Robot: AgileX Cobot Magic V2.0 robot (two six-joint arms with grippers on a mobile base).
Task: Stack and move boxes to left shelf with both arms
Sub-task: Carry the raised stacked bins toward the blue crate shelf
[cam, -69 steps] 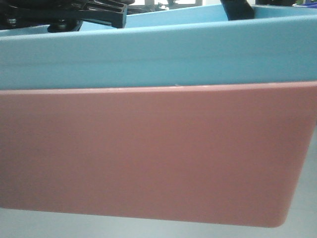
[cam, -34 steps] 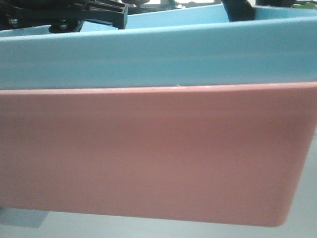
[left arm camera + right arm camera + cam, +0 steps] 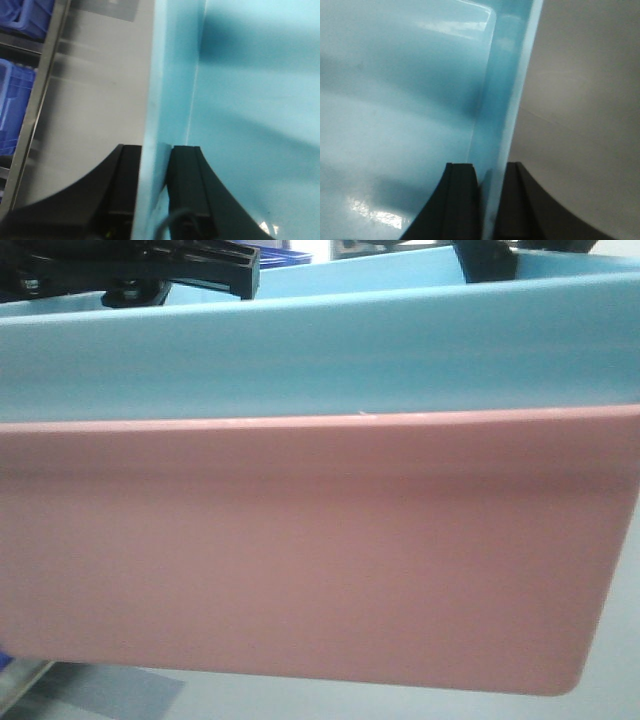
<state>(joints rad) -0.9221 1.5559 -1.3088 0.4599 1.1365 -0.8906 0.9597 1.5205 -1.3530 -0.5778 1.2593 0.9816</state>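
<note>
Boxes, front view: sky-blue bin (image 3: pixel 320 355) nested in salmon-pink bin (image 3: pixel 300 550), stack apparently lifted | left wrist: left gripper (image 3: pixel 156 152) clamped across the blue wall, steel rail (image 3: pixel 37 110) off to one side | right wrist: right gripper (image 3: pixel 487 170) clamped likewise | you should move both arms level, at a matched pace.

The sky-blue bin (image 3: pixel 320 350) is smooth plastic with a soft gloss, and its inside throws white highlights. The salmon-pink bin (image 3: pixel 300 560) looks like the same plastic but duller, nearly matt. The left gripper (image 3: pixel 155 155) and right gripper (image 3: pixel 485 170) have black, matt, smooth-faced fingers. The steel shelf rail (image 3: pixel 37 105) is shiny bare metal. The dark blue crates (image 3: pixel 12 120) are plastic.
</note>
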